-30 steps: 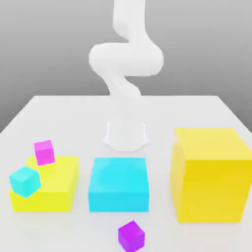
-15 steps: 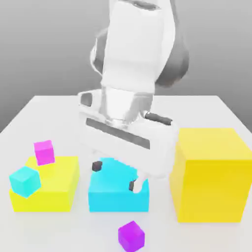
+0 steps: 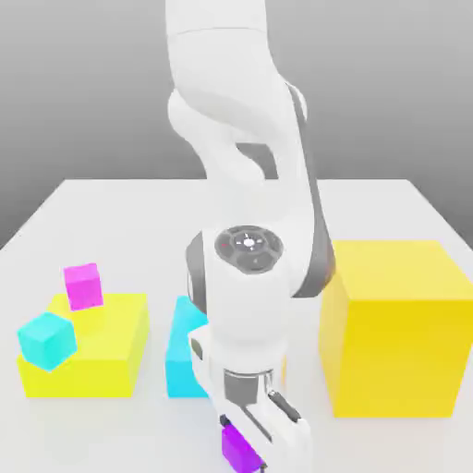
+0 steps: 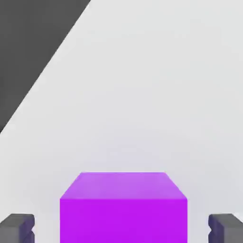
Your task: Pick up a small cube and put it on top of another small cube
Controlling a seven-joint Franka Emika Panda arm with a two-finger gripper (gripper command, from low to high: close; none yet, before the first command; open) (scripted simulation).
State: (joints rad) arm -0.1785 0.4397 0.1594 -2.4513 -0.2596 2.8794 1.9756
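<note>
The arm is now reaching past the low cyan block — half a second ago its jaws were hanging over that block, and now they are straddling the purple cube, which is sitting on the worktop on the camera's side of the block. The jaws are standing wide, with a gap showing on either side of the cube, so they are not yet holding it. For the task, this is looking like the end of the approach, with closing and lifting probably coming next.

The magenta cube and the small cyan cube are keeping their places, both lying toward the exterior view's left of the low cyan block; which of them is serving as the base, I cannot tell.

The purple cube is showing plain, flat faces and crisp edges, its upper face looking paler in the hand view. Its sides are running nicely parallel to the jaws — a square grip is seeming likely.
</note>
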